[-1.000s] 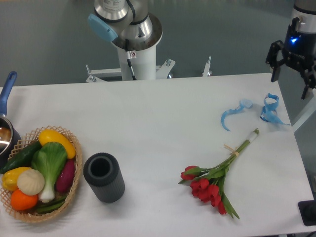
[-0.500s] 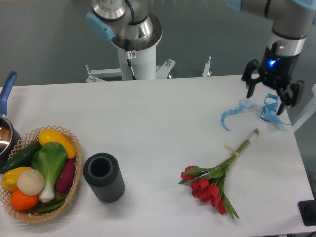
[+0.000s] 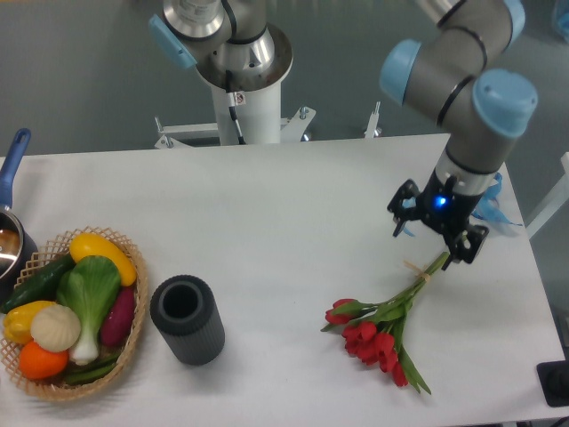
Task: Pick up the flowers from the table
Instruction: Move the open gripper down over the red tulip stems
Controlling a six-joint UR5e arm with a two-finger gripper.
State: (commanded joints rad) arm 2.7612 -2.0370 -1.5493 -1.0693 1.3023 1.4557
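**Gripper above the stem end of the flowers**

Flowers (image 3: 382, 334) lie flat on the white table (image 3: 284, 205), and everything else is placed here relative to them. Their red heads point toward the near edge of the table, with green leaves spreading around them, and the long green stems run up and to the right, tied by a tan band partway along. The far tip of the stems passes under the gripper.

The gripper (image 3: 436, 231) hangs over that far stem end, up and to the right of the red heads. Its two dark fingers are spread apart, one on each side of the stem line, with a blue light glowing on the body between them. Nothing is pinched between the fingers. Whether the fingertips touch the stems or the table cannot be told from this view. The arm (image 3: 462, 80) rises from the gripper toward the upper right, grey with pale blue joint caps.

A blue ribbon (image 3: 493, 209) shows just beyond the gripper, farther from the flower heads and mostly hidden behind the arm.

Well to the left of the flowers stands a dark ribbed cylinder (image 3: 187, 318), upright with its open top showing. Farther left again, a wicker basket (image 3: 124, 347) holds vegetables. A pot (image 3: 11, 231) with a blue handle sits at the left edge of the table, beyond the basket.
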